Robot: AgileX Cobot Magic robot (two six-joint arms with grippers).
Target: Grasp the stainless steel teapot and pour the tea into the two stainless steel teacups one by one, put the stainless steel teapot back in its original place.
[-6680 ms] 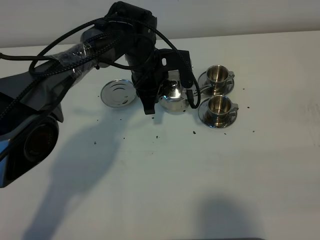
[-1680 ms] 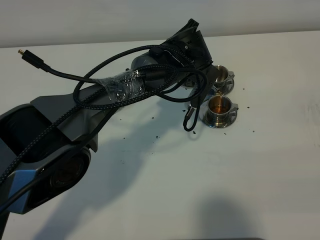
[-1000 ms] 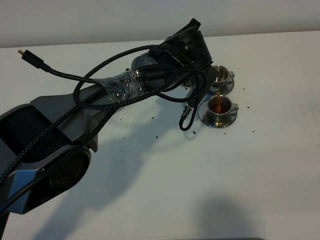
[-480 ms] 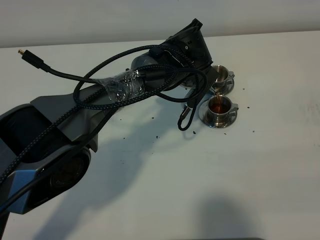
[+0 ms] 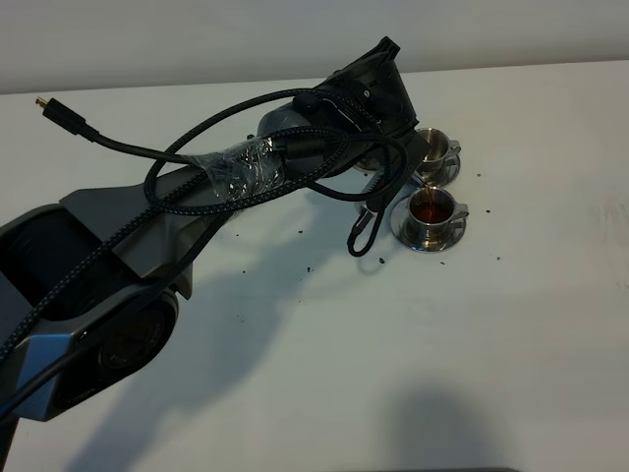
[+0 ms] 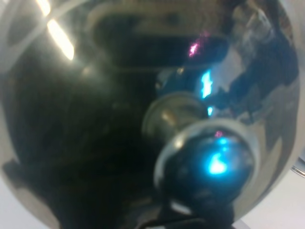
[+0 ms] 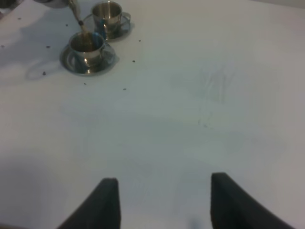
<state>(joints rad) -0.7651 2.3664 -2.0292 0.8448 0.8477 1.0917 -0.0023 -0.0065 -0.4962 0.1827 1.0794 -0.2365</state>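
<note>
My left arm's wrist (image 5: 369, 88) reaches across to the cups and hides its own fingers. In the left wrist view the stainless steel teapot (image 6: 95, 119) fills the picture, its lid knob (image 6: 209, 162) close to the lens; it is carried tilted. Its spout (image 7: 74, 8) hangs over the nearer teacup (image 5: 430, 211), which holds dark reddish tea (image 5: 429, 205). The farther teacup (image 5: 435, 149) stands on its saucer just behind, and its inside looks bare steel. My right gripper (image 7: 164, 202) is open above bare table, well away from the teacups (image 7: 87, 47).
A loose black cable loop (image 5: 366, 231) dangles from the left arm just left of the nearer cup. Dark specks (image 5: 307, 265) lie scattered on the white table (image 5: 472, 324). The left arm's bulk covers part of the table's left half.
Earlier the teapot stood on the table beside the cups; now it is lifted and tilted. Over the last second the tea in the nearer cup has darkened and the cable loop swung slightly left.
</note>
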